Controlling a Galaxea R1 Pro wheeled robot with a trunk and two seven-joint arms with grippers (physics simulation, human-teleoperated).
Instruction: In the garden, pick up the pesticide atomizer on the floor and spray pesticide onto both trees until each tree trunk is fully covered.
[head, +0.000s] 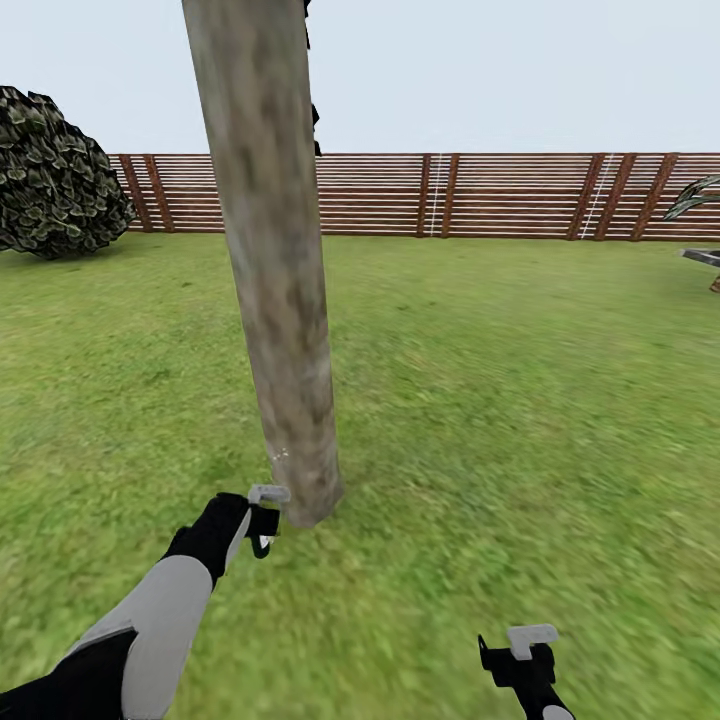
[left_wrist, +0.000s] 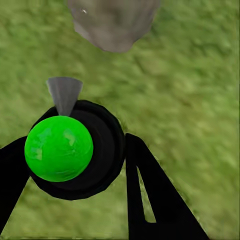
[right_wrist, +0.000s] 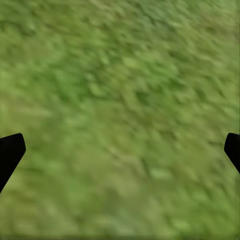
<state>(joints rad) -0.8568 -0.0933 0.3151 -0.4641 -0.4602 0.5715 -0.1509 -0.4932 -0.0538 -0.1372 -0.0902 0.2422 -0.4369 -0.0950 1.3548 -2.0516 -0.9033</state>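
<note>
Currently the pesticide atomizer (left_wrist: 67, 152) is clamped in the left gripper (head: 262, 520), at 8 o'clock of the tree trunk (head: 275, 300) base. Right gripper (head: 520, 655) spread apart, idle. Risk: nozzle aimed low, upper bark may be missed.

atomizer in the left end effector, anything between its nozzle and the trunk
Nothing visible. The left end effector holds the atomizer with its grey nozzle aimed at the trunk base; just a gap over grass lies between them.
</note>
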